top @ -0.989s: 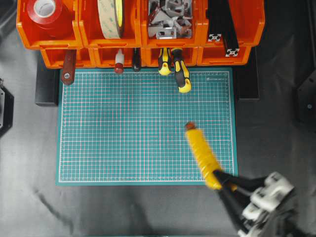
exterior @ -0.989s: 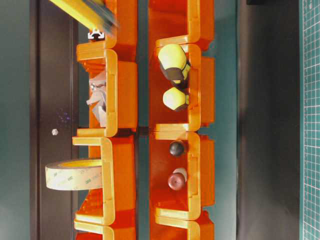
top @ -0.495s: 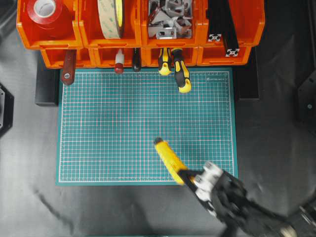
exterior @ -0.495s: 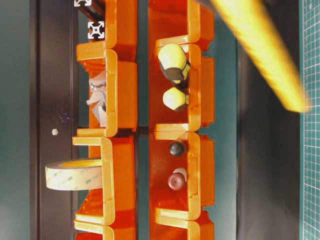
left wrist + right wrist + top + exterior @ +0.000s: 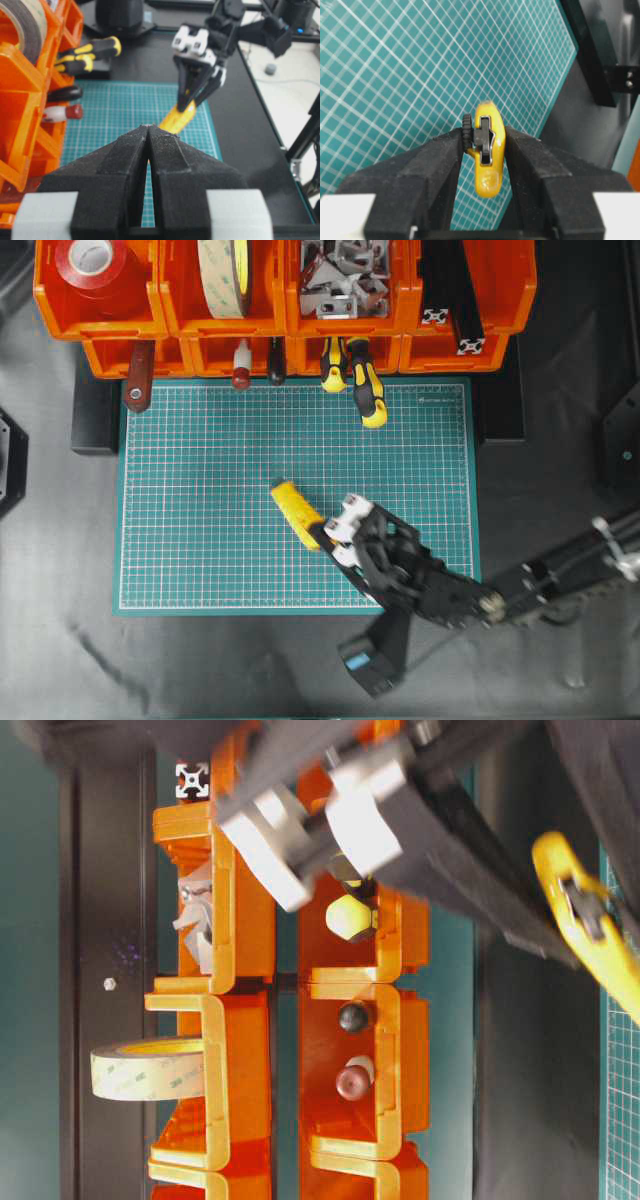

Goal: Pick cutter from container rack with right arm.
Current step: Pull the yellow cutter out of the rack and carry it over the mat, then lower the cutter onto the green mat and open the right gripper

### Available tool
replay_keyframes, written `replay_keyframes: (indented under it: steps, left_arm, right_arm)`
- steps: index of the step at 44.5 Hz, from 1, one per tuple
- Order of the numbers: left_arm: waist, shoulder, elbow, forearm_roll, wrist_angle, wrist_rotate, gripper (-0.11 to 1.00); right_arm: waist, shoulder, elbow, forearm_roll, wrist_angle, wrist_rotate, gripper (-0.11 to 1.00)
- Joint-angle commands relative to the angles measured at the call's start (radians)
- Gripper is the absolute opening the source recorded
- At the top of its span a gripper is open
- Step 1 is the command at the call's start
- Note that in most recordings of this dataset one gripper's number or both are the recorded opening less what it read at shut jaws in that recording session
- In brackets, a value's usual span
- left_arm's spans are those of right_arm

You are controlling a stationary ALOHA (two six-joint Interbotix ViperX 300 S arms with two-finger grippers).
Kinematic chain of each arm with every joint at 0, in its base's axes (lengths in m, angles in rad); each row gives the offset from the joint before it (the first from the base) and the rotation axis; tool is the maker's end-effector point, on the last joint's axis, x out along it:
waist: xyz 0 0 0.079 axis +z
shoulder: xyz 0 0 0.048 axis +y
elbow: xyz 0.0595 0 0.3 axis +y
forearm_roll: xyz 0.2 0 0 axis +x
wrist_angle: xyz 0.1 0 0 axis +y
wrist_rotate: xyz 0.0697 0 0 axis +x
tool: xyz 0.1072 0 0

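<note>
The yellow cutter (image 5: pixel 294 510) is over the middle of the green mat (image 5: pixel 200 500), well clear of the orange container rack (image 5: pixel 290 325). My right gripper (image 5: pixel 325 534), on the right arm (image 5: pixel 500 600), is shut on its near end. In the right wrist view the cutter (image 5: pixel 488 150) sits squeezed between both black fingers (image 5: pixel 435 165), slider facing the camera. From the left wrist view the cutter (image 5: pixel 179 116) slants down from the right gripper (image 5: pixel 190 104) toward the mat; whether its far end touches is hidden. My left gripper (image 5: pixel 148 129) is shut with nothing in it.
Two yellow-and-black screwdrivers (image 5: pixel 365 390) stick out of the lower bins onto the mat's far edge, beside a red-handled tool (image 5: pixel 138 375). The upper bins hold a red tape roll (image 5: pixel 92 260), pale tape (image 5: pixel 225 275), metal brackets (image 5: pixel 345 275) and black extrusions (image 5: pixel 455 300).
The right gripper has carried the cutter from over the mat's near right part leftward and farther in, to the mat's middle. The left gripper has not visibly moved.
</note>
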Motion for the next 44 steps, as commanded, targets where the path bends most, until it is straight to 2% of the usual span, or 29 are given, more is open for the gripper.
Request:
replay_keyframes:
  steps: [1,8,16,44]
  left_arm:
    - [0.005,0.015,-0.017,0.002,-0.011,-0.003,0.01]
    - [0.005,0.017,-0.014,0.003,-0.011,-0.003,0.01]
    - [0.005,0.021,-0.011,0.002,-0.011,-0.005,0.01]
    - [0.002,0.021,-0.009,0.002,-0.012,-0.043,0.01]
  right_arm:
    - [-0.029,0.000,-0.034,-0.018,-0.032,0.002,0.27]
    - [-0.063,0.034,-0.046,-0.031,-0.048,0.003,0.27]
    - [-0.067,0.044,-0.043,-0.026,-0.075,0.014,0.27]
    - [-0.064,0.072,-0.020,0.051,-0.152,0.020,0.27]
